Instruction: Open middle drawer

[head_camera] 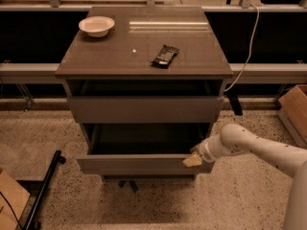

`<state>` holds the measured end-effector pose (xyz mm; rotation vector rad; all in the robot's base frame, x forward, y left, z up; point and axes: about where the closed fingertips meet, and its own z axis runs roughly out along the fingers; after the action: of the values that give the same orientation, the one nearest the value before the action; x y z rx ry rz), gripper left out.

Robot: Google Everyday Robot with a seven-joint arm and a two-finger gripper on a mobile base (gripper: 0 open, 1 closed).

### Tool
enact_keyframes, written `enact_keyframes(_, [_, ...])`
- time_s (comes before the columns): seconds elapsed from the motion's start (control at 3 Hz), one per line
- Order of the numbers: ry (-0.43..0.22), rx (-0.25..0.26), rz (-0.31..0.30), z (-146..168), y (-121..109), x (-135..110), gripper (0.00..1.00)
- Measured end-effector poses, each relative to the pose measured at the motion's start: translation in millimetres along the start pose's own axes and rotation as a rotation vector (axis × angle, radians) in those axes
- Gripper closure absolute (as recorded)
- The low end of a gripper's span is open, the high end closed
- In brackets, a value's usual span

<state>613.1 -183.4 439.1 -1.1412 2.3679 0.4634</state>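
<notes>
The grey-brown cabinet (pixel 144 47) stands in the middle of the camera view. The middle drawer (pixel 139 165) is pulled out towards the camera, and its dark, shallow box shows behind its plain flat front. The top drawer front (pixel 144 109) above it sits slightly out from the cabinet. The lowest drawer is hidden under the pulled-out one. My gripper (pixel 194 160), on the white arm coming in from the right, is at the top edge of the middle drawer's front, near its right end.
A white bowl (pixel 96 26) and a black remote-like object (pixel 165 55) lie on the cabinet top. A cardboard box (pixel 295 111) stands at the right and another at the lower left. A black bar (pixel 45 188) lies on the floor at the left. A white cable (pixel 247 42) hangs at the right.
</notes>
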Motion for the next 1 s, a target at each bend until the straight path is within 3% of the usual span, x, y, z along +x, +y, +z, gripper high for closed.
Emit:
enact_keyframes(0.33, [0.069, -0.019, -0.006, -16.0, 26.5, 22.2, 0.72])
enact_keyframes(0.67, [0.070, -0.019, -0.006, -15.4, 25.4, 21.0, 0.95])
enact_keyframes(1.0, [0.070, -0.019, -0.006, -15.4, 25.4, 21.0, 1.00])
